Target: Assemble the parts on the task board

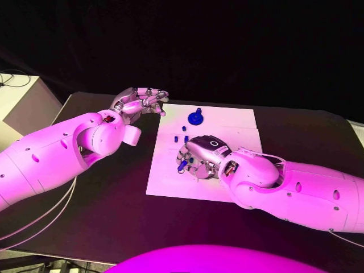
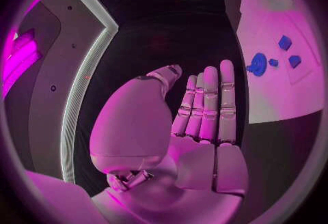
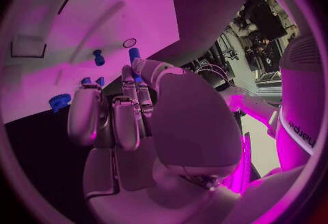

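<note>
- Mid-frame on the tabletop, task board: I count loose blue parts; assembly looks unfinished.
- Right robot hand: over board, pinching a blue part.
- Left robot hand: beside board, fingers straight, holding nothing.

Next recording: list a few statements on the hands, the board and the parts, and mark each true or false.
1. The right hand is over the task board. True.
2. The left hand holds a blue part. False: it holds nothing, fingers straight in the left wrist view.
3. The blue gear sits on the board's far half. True.
4. The task board is black. False: it is a white plate on the black table.
</note>
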{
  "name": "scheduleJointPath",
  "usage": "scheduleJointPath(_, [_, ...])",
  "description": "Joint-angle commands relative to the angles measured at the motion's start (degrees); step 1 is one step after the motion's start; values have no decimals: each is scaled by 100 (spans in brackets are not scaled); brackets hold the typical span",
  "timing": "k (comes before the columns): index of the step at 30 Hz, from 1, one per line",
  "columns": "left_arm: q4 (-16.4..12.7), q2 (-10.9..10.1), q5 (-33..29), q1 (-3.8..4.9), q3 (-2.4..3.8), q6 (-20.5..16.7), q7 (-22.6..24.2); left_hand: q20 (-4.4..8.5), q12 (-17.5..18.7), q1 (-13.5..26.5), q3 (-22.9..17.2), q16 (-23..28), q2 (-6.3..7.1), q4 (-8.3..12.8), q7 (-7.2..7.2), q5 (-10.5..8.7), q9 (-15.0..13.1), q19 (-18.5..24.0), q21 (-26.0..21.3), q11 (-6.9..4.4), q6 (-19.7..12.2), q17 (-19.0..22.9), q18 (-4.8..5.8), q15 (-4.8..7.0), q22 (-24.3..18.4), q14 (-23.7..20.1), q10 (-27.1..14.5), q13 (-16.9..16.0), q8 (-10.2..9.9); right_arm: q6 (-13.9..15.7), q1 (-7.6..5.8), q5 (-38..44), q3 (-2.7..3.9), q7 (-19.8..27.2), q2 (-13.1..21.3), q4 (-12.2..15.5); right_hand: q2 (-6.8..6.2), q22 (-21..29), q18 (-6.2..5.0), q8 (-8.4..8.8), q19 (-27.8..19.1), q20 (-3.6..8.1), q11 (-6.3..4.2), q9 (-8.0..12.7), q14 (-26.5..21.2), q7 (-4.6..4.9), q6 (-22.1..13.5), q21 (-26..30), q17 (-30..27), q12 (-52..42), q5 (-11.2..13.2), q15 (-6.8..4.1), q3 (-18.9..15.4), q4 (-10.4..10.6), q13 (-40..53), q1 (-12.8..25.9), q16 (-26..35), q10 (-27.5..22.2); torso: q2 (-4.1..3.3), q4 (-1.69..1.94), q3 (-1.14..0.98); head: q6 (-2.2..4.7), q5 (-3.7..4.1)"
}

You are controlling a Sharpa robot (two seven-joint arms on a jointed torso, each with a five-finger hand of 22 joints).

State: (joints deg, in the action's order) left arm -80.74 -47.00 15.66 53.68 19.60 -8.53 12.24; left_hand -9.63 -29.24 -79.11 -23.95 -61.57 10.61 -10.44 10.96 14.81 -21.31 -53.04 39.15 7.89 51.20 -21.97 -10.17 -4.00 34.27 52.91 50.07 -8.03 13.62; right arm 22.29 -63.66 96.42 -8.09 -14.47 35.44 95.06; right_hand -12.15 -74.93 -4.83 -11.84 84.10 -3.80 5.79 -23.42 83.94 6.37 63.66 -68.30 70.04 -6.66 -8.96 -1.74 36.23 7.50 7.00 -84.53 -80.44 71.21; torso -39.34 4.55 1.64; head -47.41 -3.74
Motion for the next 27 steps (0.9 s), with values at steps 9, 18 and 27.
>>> scheduleJointPath(9, [1,28,6,0,2,28,23,2,-27,-71,20,19,-6,-9,-7,-36,-7,-44,-23,-7,28,5,-30,-9,-7,38,-37,6,33,-182,39,226,-18,-81,-45,-76,63,-468,96,-22,193,44,-327,-226,227,30,10,-37,5,-8,-17,-37,32,5,1,4,-23,360,0,-10,0,-57,-24])
scheduleJointPath(18, [-6,16,6,0,2,23,20,2,-27,-71,20,19,-6,-9,-7,-36,-7,-44,-23,-7,28,5,-30,-9,-7,38,-37,6,33,-271,63,314,-33,-106,-79,-135,63,-483,101,-25,198,43,-325,-233,229,31,6,-64,20,-2,-20,-35,42,-11,5,16,-30,362,0,0,-2,-96,-41])
scheduleJointPath(27, [-11,10,6,0,2,19,17,2,-27,-71,20,19,-6,-9,-7,-36,-7,-44,-23,-7,28,5,-30,-9,-7,38,-37,6,33,-381,87,366,-50,-156,-109,-180,62,-480,99,-28,196,42,-325,-236,227,31,5,-56,11,0,-18,-34,45,-18,7,22,-26,363,4,-13,-5,-120,-62])
